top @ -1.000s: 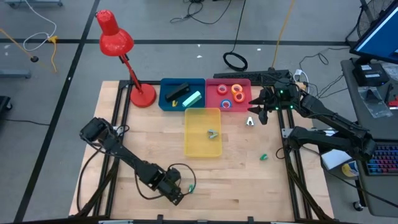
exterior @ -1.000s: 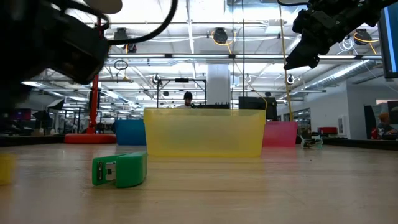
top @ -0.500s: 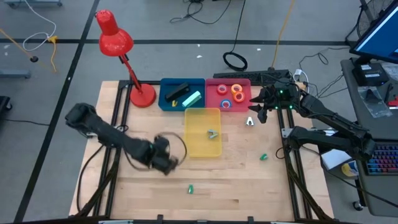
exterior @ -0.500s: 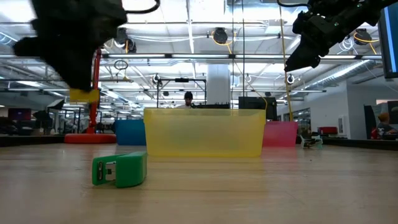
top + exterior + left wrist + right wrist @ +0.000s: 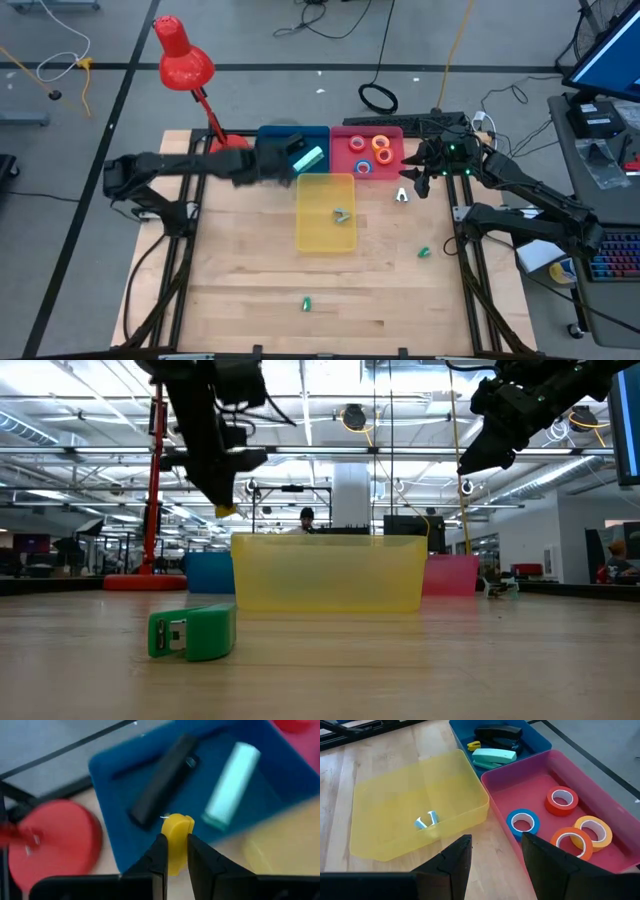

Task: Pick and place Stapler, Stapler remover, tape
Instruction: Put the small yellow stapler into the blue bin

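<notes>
The left gripper point(image 5: 174, 851) is clenched on a small yellow stapler point(image 5: 176, 840), held in the air over the blue plastic bin point(image 5: 268, 165), whose floor carries a black stapler point(image 5: 165, 779) and a mint-green stapler point(image 5: 231, 784). The right gripper point(image 5: 413, 183) hangs with jaws parted and empty, just beside the pink bin's point(image 5: 540, 770) outer edge; inside lie ring-shaped tape rolls point(image 5: 562, 801). A green stapler point(image 5: 193, 632) lies on open wooden tabletop point(image 5: 380, 290), well apart from the translucent yellow bin point(image 5: 325, 212).
</notes>
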You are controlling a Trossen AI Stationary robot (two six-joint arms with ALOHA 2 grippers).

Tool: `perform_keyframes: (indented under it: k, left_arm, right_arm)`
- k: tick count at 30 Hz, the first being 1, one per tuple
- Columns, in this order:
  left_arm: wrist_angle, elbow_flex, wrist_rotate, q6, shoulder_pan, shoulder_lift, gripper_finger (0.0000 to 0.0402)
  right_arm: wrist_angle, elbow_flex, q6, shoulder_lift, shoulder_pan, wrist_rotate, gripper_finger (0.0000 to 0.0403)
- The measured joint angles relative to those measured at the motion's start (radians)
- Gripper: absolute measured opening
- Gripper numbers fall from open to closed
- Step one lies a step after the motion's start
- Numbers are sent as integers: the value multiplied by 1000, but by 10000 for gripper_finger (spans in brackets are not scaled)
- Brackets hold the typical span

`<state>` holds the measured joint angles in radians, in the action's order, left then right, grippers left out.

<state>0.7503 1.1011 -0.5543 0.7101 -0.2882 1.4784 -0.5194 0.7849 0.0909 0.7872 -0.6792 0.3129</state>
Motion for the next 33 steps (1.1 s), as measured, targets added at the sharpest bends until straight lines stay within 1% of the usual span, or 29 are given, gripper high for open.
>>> perform_keyframes:
  k: [4, 8, 11, 17, 22, 27, 30, 33]
  left_arm:
    - [-135, 1, 106, -160, -160, 42, 46]
    - [-234, 2, 192, -226, -245, 110, 46]
    - [-285, 2, 249, -253, -261, 174, 46]
    - [-310, 2, 293, -270, -267, 275, 46]
    - [-337, 2, 316, -311, -267, 302, 46]
    - [-360, 2, 337, -360, -268, 303, 47]
    - [-362, 2, 336, -372, -267, 303, 63]
    - [-360, 2, 321, -365, -267, 303, 96]
  right_arm:
    - [0, 0, 0, 0, 0, -1, 164]
    - [1, 0, 0, 0, 0, -2, 164]
    - [4, 0, 0, 0, 0, -2, 164]
    - [34, 0, -30, 0, 0, -2, 164]
    - [34, 0, -31, 0, 0, -2, 164]
    - [34, 0, -47, 0, 0, -1, 164]
    - [34, 0, -60, 0, 0, -1, 164]
    - [34, 0, -61, 0, 0, -1, 164]
